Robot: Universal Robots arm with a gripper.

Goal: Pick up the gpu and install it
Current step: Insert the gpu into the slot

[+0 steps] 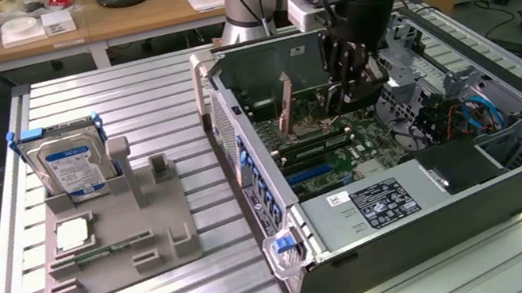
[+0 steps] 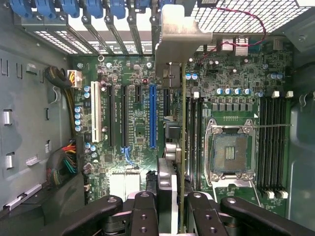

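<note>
The gpu shows edge-on in the wrist view as a thin brownish-green board hanging over the motherboard, just beside the long blue slot. Its grey metal end is still short of the case's rear slot openings. My gripper is shut on the card's near end, a black finger on each side. In the exterior view the gripper reaches down into the open computer case, and the gpu stands upright as a brownish strip above the board.
On the exterior view's left a grey fixture holds a silver hard drive, a processor chip and a green memory stick. Inside the case are the power supply, the processor socket and cable bundles.
</note>
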